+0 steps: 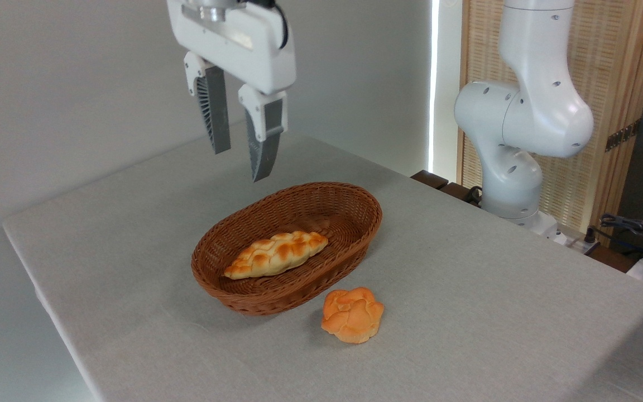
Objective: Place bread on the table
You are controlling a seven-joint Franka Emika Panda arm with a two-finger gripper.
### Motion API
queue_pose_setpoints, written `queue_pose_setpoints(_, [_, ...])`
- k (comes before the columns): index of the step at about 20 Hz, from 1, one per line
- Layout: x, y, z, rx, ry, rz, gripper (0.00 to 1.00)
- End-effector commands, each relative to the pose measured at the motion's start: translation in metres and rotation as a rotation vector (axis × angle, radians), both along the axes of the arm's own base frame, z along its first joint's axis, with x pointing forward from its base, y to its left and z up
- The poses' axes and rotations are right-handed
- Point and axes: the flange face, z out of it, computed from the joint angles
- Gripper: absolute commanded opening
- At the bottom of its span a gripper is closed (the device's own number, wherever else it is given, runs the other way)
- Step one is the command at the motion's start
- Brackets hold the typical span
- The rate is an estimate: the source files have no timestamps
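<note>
Camera view: bread (353,314) sits on table (466,268) just in front of wicker basket (355,223), braided loaf (277,254) inside basket; gripper (241,151) high above basket's far rim, fingers apart, holding nothing

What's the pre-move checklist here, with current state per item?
1. Bread out of the basket and on the table: ok, it sits on the cloth just in front of the basket's near rim.
2. End effector empty: ok, jaws apart with nothing between them.
3. End effector clear of everything: ok, it hangs high above the basket's far end.
4. Braided loaf undisturbed: ok, lying flat inside the basket.
5. Bread apart from the basket wall: cannot tell, the gap looks slim from this angle.
6. Bread safe from the table edge: ok, well inside the surface.
</note>
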Motion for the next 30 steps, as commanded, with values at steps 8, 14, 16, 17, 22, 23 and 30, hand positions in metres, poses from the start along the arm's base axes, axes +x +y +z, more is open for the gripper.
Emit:
queue_pose_setpoints(8, [0.024, -0.005, -0.016, 0.049, 0.039, -0.023, 1.0])
queue_pose_setpoints(14, [0.022, 0.01, -0.006, 0.053, 0.028, 0.007, 1.0])
queue_pose_setpoints(16, [0.021, 0.009, -0.007, 0.092, 0.036, -0.002, 1.0])
queue_pose_setpoints(17, [0.021, 0.009, -0.008, 0.104, 0.04, -0.003, 1.0])
queue_pose_setpoints(22, [0.02, 0.005, -0.009, 0.106, 0.05, -0.013, 1.0])
queue_pose_setpoints(23, [0.019, 0.002, -0.009, 0.108, 0.049, -0.018, 1.0])
queue_pose_setpoints(30, [0.019, -0.003, -0.012, 0.156, 0.057, -0.013, 1.0])
